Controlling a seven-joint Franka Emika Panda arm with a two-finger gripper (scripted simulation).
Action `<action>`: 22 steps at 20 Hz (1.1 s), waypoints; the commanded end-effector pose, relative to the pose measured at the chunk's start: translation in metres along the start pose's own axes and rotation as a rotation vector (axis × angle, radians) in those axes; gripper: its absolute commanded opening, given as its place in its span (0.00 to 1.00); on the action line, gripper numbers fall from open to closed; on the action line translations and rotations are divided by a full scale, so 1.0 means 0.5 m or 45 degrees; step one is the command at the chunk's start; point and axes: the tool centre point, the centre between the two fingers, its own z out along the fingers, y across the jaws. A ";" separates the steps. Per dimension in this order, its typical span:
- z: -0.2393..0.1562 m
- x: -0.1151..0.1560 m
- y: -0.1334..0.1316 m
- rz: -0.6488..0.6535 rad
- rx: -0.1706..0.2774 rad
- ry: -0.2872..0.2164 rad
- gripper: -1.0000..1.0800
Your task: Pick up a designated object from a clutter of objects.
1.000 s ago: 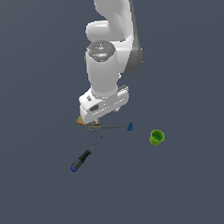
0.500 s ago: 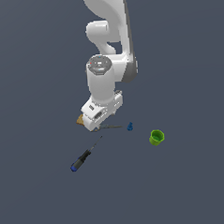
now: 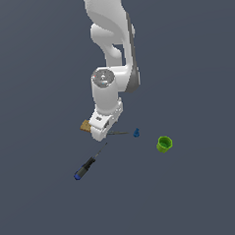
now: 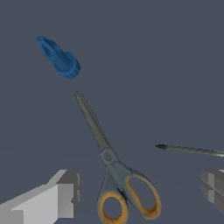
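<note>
Your jaws (image 4: 135, 194) stand spread wide, one grey pad (image 4: 59, 199) on each side of the scissors' tan-gold ring handles and nothing pinched yet; the scissors (image 4: 111, 166) lie flat on the desk (image 4: 175, 65) between them, closed, the thin grey blades pointing away toward the small blue piece (image 4: 59, 57), which sits just off the blade tip but apart from it.

Watch what can go wrong; the handles are low and flat, so if you close too high the pads will likely slide over the rings and come up with nothing; if you close off-centre, one pad may meet a ring first and spin the scissors on the desk. The screwdriver's thin shaft (image 4: 190, 150) lies close beside the far pad; a careless descent could catch it or drag it along. A grip only on the rings may also let the blades droop.

In the exterior view, the arm (image 3: 110, 46) stands nearly upright over the clutter, wrist turned down, hand (image 3: 104, 122) low above the desk; the tan tile (image 3: 85, 126) peeks out just beside it, the screwdriver handle (image 3: 84, 169) lies nearer the camera, and the green cup (image 3: 164, 144) sits well apart toward the exterior view's right.
</note>
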 end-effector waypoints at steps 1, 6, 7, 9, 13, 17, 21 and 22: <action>0.019 -0.007 -0.006 -0.073 -0.003 0.005 0.96; 0.049 -0.017 -0.016 -0.184 -0.007 0.012 0.96; 0.053 -0.019 -0.018 -0.202 -0.008 0.013 0.96; 0.061 -0.022 -0.021 -0.233 -0.009 0.015 0.96; 0.072 -0.026 -0.025 -0.276 -0.011 0.018 0.96; 0.076 -0.028 -0.027 -0.294 -0.012 0.019 0.96; 0.078 -0.028 -0.027 -0.290 -0.011 0.019 0.96; 0.081 -0.028 -0.027 -0.290 -0.011 0.019 0.96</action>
